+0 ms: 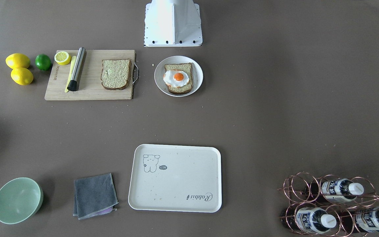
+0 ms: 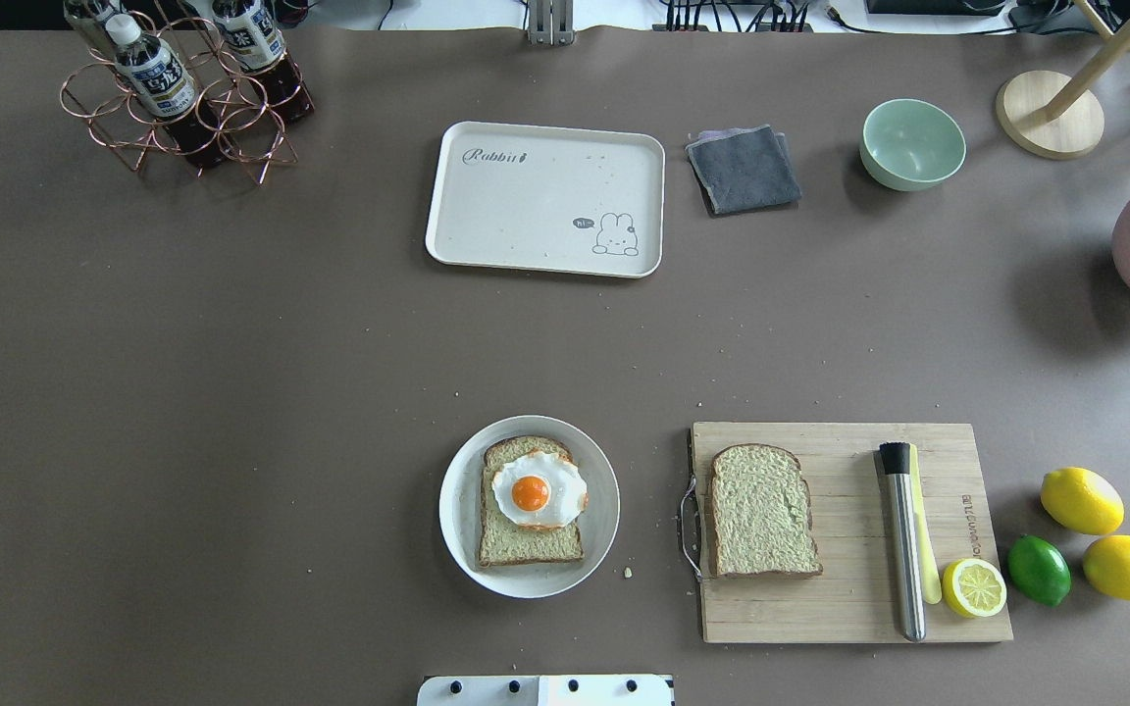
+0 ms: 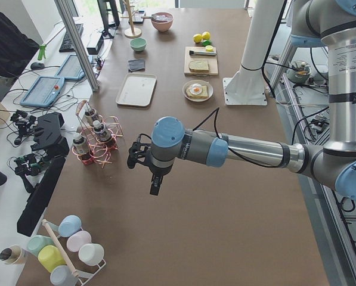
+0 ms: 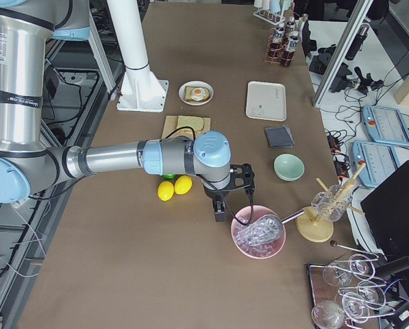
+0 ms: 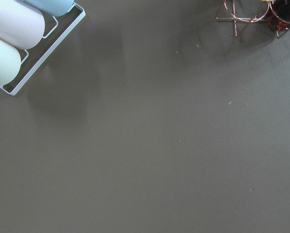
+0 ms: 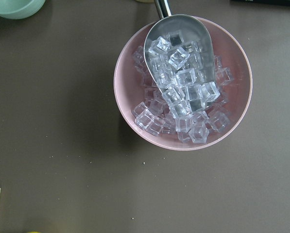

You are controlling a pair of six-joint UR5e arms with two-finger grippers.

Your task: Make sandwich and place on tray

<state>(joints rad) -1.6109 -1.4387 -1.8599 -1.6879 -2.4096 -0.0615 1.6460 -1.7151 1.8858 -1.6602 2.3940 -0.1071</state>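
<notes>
In the overhead view, one square slice of pale greenish-tan bread with dark brown crust (image 2: 529, 544) lies on a small round white plate (image 2: 457, 510). A fried egg with an orange yolk (image 2: 538, 490) rests on top of it. The second bread slice (image 2: 761, 510) lies flat and uncovered on a rectangular wooden cutting board (image 2: 840, 608), at 3 o'clock from the plate. The cream-white rounded-rectangular plastic tray with a rabbit drawing (image 2: 526, 196) sits at 12 o'clock from the plate, well apart from it, with a few specks on its surface. A folded grey cloth (image 2: 744, 169) lies just beside the tray at its 3 o'clock.

The left claw (image 3: 132, 158) hovers above the bare brown tabletop (image 5: 159, 145), near a copper wire bottle rack (image 3: 97, 146). The right claw (image 4: 245, 177) hangs near a round pink bowl of clear ice cubes (image 6: 234, 53). Both show only from the side, but both are spread wide open
</notes>
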